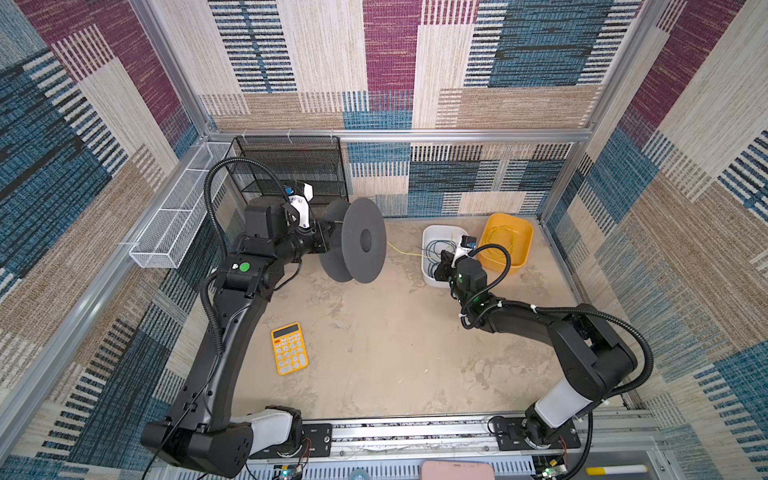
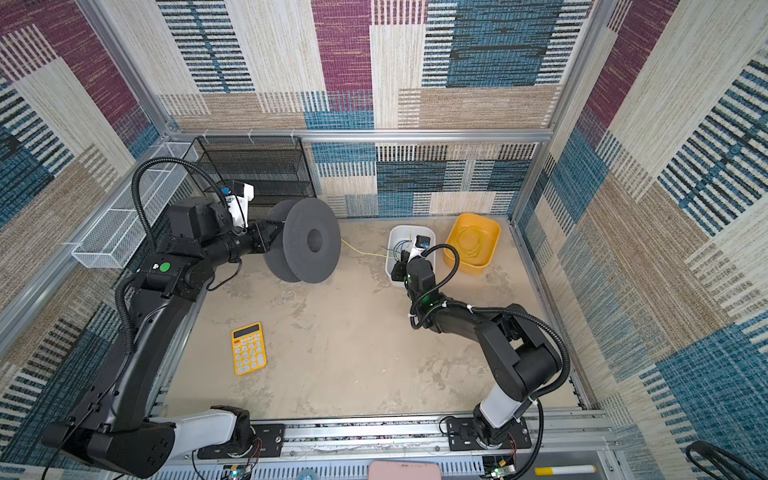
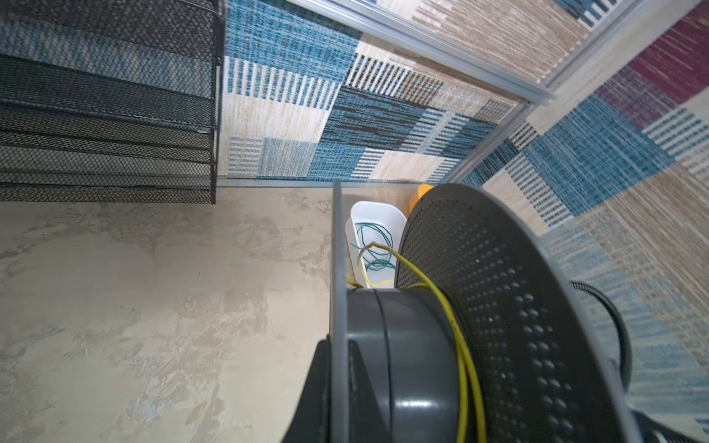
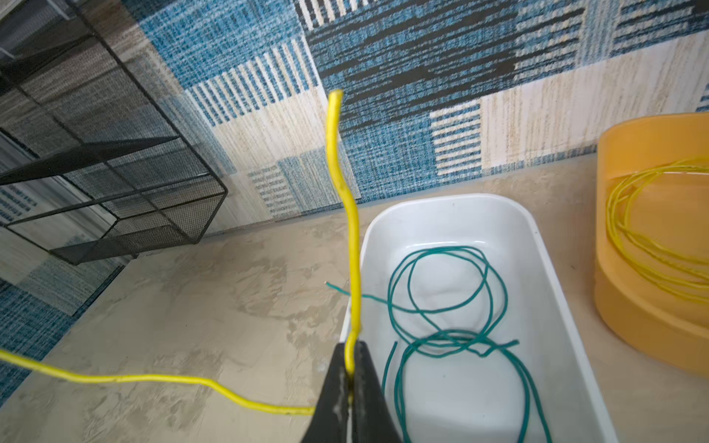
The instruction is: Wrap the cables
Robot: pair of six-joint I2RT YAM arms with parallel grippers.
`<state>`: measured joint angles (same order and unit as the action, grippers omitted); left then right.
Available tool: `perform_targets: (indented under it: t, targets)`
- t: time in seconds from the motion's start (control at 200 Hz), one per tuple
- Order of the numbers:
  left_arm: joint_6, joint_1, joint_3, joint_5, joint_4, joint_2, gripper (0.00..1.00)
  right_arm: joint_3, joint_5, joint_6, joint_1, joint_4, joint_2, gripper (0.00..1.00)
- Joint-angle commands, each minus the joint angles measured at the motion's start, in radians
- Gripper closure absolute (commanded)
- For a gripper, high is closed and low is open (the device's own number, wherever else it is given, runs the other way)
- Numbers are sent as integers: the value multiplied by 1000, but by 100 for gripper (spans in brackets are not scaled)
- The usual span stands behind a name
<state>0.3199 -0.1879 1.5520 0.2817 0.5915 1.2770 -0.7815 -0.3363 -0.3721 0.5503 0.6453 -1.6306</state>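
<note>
Mottled bare table (image 1: pixel 395 340) lies open in front of the spool (image 1: pixel 357 241), a grey perforated reel with upright flanges. One flange is clamped in the left gripper (image 1: pixel 326 235). Right of the spool stand a rounded yellow bin (image 1: pixel 505 266) with a yellow coil (image 4: pixel 629 245) and a white bin (image 4: pixel 460 214) with the looped green cable (image 4: pixel 450 336). A flat calculator (image 1: pixel 289 348) lies in front. The yellow cable (image 4: pixel 355 249) runs from the spool's core to the right gripper (image 4: pixel 350 368), which is pinched tight on it.

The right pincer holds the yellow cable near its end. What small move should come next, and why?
Probably turn the spool a little to wind more: the yellow cable already lies on its hub, and the span to the right pincer looks slack.
</note>
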Motion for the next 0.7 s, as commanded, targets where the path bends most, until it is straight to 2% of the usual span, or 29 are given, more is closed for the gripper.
perform_targets:
  t: [0.0, 0.265, 0.421, 0.576, 0.696]
  targets:
    - [80, 1, -17, -139, -181, 11, 100, 26, -60, -30, 59, 75, 23, 100]
    - [102, 1, -67, -347, -273, 71, 100, 121, -194, 3, 262, 100, 129, 100]
    - [141, -1, -102, -375, -312, 76, 100, 166, -242, 26, 358, 91, 183, 100]
    - [194, -2, -138, -405, -340, 77, 100, 172, -282, 76, 462, 88, 165, 100]
    - [197, -10, -161, -475, -340, 76, 100, 186, -298, 101, 547, 91, 182, 100]
